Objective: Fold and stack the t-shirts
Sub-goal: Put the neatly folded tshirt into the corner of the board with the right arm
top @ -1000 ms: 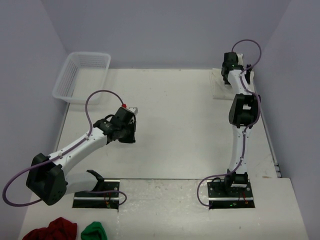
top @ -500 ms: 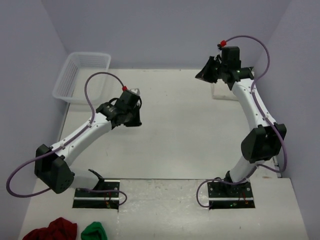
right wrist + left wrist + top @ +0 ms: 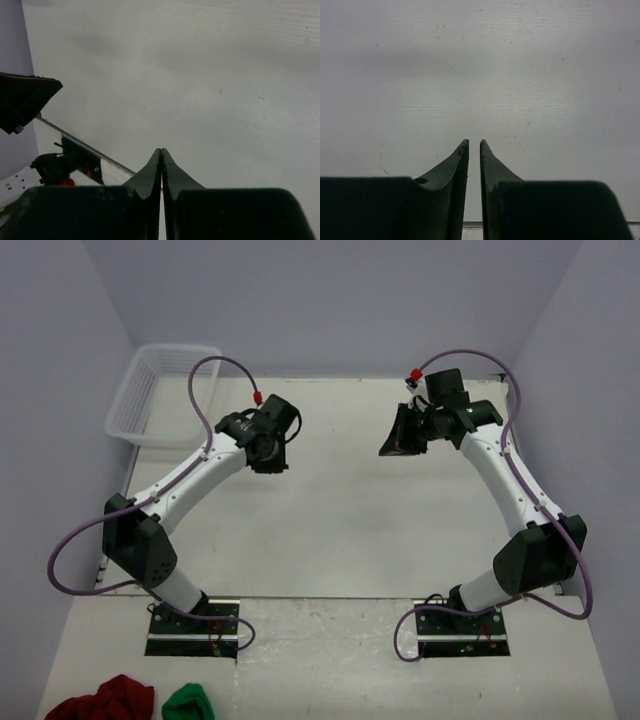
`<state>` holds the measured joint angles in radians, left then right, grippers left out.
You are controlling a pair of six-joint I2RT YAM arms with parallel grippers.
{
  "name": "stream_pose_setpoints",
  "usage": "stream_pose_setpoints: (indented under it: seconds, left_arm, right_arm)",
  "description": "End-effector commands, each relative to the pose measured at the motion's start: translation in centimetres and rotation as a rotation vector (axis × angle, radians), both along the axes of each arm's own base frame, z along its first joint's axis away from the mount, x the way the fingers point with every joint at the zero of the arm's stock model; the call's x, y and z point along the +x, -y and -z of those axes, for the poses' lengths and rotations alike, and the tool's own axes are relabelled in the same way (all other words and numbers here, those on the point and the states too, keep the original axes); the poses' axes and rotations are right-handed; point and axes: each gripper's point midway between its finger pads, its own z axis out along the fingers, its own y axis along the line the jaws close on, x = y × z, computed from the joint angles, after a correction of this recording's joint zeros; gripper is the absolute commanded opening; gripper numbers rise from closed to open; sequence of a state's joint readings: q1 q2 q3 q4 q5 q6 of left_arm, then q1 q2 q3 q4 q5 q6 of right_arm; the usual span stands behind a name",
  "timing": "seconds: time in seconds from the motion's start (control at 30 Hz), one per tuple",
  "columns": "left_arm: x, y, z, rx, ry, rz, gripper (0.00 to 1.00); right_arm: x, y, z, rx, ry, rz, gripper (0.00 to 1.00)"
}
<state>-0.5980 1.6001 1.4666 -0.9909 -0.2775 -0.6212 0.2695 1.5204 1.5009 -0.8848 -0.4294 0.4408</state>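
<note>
No t-shirts show in the middle of the table; the back right corner of the table (image 3: 340,520) is covered by my right arm. My left gripper (image 3: 272,462) hangs over the back left part of the table. In its wrist view the left gripper (image 3: 474,142) has a narrow gap between its fingers, with only bare table showing through it. My right gripper (image 3: 388,448) hovers over the back middle-right. In the right wrist view its fingers (image 3: 161,150) are pressed together with nothing between them.
A white mesh basket (image 3: 165,390) stands at the back left corner. A dark red cloth bundle (image 3: 100,700) and a small green bundle (image 3: 188,703) lie on the near ledge at the left. Lilac walls close in the table.
Both arms swung in toward the back middle of the table. The right gripper left the back right corner and went from open to shut. The left fingers parted slightly.
</note>
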Motion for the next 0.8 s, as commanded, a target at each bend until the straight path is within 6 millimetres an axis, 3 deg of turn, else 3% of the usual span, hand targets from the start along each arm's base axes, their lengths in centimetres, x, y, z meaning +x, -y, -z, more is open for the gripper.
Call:
stream_pose_setpoints:
  seconds: [0.0, 0.27, 0.3, 0.33, 0.37, 0.4, 0.43, 0.47, 0.57, 0.73, 0.77]
  left_arm:
    - [1.6, 0.4, -1.6, 0.023, 0.048, 0.024, 0.15]
    - [1.9, 0.1, -1.4, 0.054, 0.063, 0.058, 0.17]
    - [1.6, 0.0, -1.0, 0.059, 0.055, 0.060, 0.18]
    - [1.5, -0.2, -1.2, 0.059, 0.060, 0.060, 0.20]
    - [1.4, -0.3, -1.1, 0.063, 0.058, 0.061, 0.25]
    - [1.1, -0.5, -0.7, 0.071, 0.049, 0.065, 0.27]
    - [1.0, -0.6, -0.7, 0.076, 0.047, 0.067, 0.31]
    - [0.9, -0.7, -0.8, 0.075, 0.052, 0.072, 0.34]
    - [0.4, -1.2, -0.8, 0.080, 0.057, 0.074, 0.38]
    - [0.0, -1.8, -0.3, 0.096, 0.058, 0.072, 0.57]
    - [0.1, -1.9, -0.3, 0.103, 0.064, 0.067, 0.66]
  right_arm:
    - [-0.7, 0.5, 0.2, -0.020, 0.019, -0.018, 0.00]
    - [-0.8, 1.1, 1.3, -0.070, 0.040, -0.029, 0.00]
    - [-0.8, 1.0, 1.3, -0.070, 0.045, -0.029, 0.08]
    - [-0.5, 1.2, 1.4, -0.088, 0.051, -0.018, 0.22]
    - [-0.6, 1.1, 1.6, -0.101, 0.048, -0.021, 0.40]
    - [-0.6, 0.9, 1.6, -0.108, 0.050, -0.028, 0.74]
    - [-0.6, 0.8, 1.7, -0.110, 0.052, -0.034, 0.93]
    - [-0.6, 0.3, 1.6, -0.107, 0.066, -0.050, 0.99]
    - [-0.6, -0.4, 0.9, -0.102, 0.089, -0.072, 0.99]
    - [-0.4, -1.0, 0.6, -0.070, 0.111, -0.066, 0.99]
    - [-0.2, -1.1, 0.5, -0.067, 0.126, -0.061, 0.99]
